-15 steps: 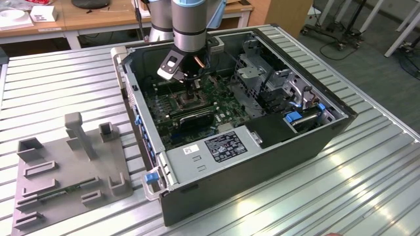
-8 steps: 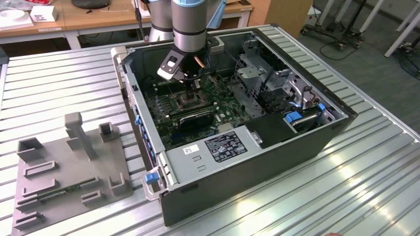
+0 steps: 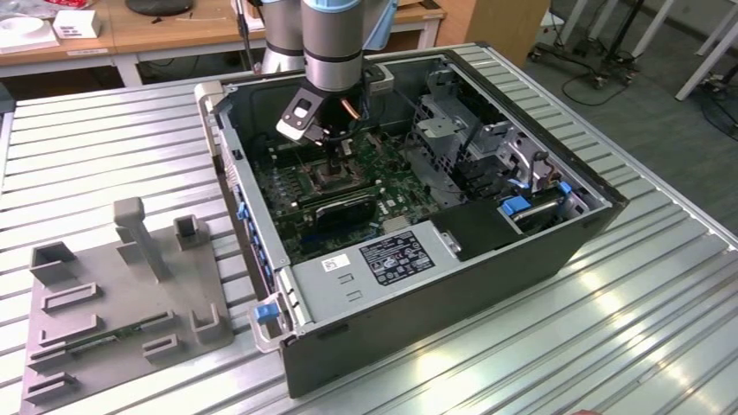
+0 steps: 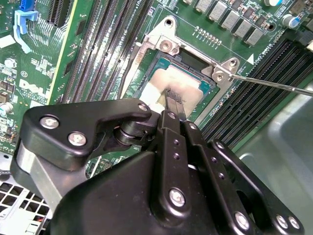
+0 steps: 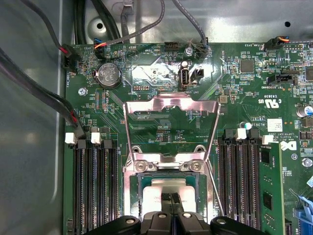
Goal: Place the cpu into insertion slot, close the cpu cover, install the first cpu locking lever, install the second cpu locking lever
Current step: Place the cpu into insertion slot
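The cpu (image 4: pixel 191 89), a flat silvery-beige square, lies inside the insertion slot (image 4: pixel 143 53) on the green motherboard. In both wrist views my gripper (image 4: pixel 174 101) stands straight over it, its thin black fingers pressed together with their tips on the cpu (image 5: pixel 160 185) top. The cpu cover (image 5: pixel 171 104), a silvery frame with a cut-out centre, is swung back off the slot (image 5: pixel 131 192) and lies open over the board. A thin locking lever (image 4: pixel 274 84) sticks out sideways from the slot's corner. In the exterior view my gripper (image 3: pixel 335 166) reaches down into the open case.
Long black memory slots (image 5: pixel 93 186) flank the socket on both sides. Cables (image 5: pixel 44 98) run along the case wall. The metal drive cage (image 3: pixel 461 147) and power supply (image 3: pixel 381 259) hem in the board. A grey fixture (image 3: pixel 116 294) sits on the table at the exterior view's left.
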Controlling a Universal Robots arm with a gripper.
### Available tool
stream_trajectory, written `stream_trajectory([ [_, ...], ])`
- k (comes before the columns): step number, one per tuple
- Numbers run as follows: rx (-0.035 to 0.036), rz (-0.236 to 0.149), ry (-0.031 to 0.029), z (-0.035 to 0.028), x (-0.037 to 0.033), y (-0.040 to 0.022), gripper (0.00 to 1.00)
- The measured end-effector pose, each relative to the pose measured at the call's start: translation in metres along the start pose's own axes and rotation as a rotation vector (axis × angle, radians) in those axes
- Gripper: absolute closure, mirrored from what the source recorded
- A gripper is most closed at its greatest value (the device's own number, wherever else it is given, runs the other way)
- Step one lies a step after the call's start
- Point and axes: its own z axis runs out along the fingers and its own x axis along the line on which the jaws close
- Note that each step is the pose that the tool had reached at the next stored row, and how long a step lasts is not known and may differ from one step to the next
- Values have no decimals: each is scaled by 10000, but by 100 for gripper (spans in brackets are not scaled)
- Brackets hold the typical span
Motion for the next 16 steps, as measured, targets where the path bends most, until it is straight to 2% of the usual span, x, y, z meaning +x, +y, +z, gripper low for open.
stream_trajectory([
  [16,1,0,0,2,0,0,89],
])
